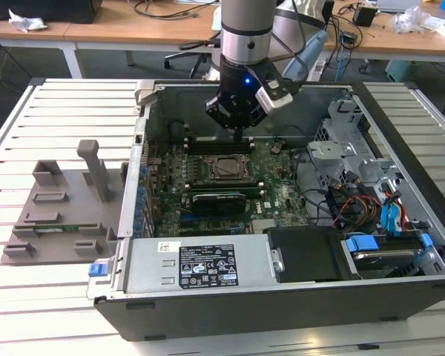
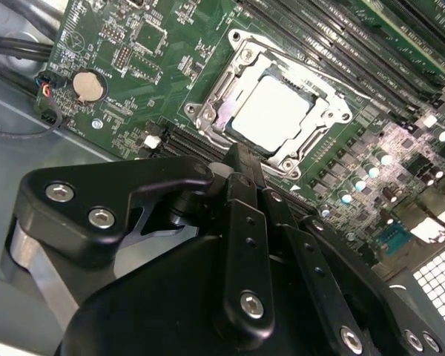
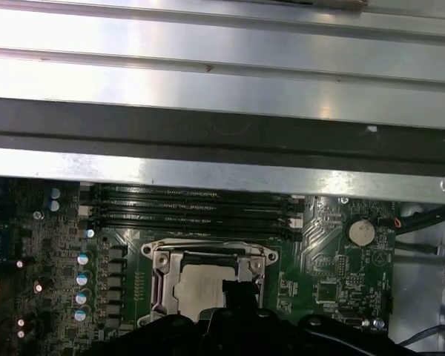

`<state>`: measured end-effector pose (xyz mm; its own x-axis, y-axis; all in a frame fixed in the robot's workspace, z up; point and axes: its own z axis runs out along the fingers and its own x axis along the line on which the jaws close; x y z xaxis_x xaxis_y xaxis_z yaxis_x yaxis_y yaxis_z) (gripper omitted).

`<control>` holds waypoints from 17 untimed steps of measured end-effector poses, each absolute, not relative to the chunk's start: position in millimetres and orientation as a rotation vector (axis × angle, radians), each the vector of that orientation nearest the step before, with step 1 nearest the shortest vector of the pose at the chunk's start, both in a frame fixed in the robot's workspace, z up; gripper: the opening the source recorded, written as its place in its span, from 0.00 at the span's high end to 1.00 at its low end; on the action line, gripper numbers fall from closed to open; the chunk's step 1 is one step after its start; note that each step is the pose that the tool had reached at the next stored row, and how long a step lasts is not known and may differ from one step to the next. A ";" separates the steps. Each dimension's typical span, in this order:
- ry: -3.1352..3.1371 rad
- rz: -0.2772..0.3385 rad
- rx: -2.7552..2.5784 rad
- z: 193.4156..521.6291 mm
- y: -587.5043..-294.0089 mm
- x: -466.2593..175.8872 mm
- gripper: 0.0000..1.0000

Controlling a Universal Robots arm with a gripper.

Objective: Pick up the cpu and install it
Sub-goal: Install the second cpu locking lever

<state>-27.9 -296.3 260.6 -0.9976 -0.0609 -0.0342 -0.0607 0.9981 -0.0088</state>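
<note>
Grey holder tray [image 1: 59, 215] sits on the table [image 1: 30, 133] at the exterior view's left. Further right, gripper [image 1: 237, 119] hovers above the open case [image 1: 282, 297], fingers pressed together, holding nothing. The cpu [image 2: 271, 115] lies seated in its socket frame [image 2: 208, 111], apparently placed.

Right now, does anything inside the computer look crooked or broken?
Nothing stands out. The cpu lies flat and square inside its socket frame, and the gripper hangs just above the motherboard beside it.
</note>
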 end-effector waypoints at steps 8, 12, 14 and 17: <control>3.106 -0.012 -0.095 260.6 -304.8 -27.9 0.89; 3.106 -0.012 -0.095 260.6 -305.7 -27.9 0.89; 3.106 -0.012 -0.095 260.6 -306.1 -27.8 0.89; 3.106 -0.012 -0.095 260.6 -308.4 -27.9 0.89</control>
<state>-27.9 -308.4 260.6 -0.9976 -0.0610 -0.0342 -0.0607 0.9981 -0.0088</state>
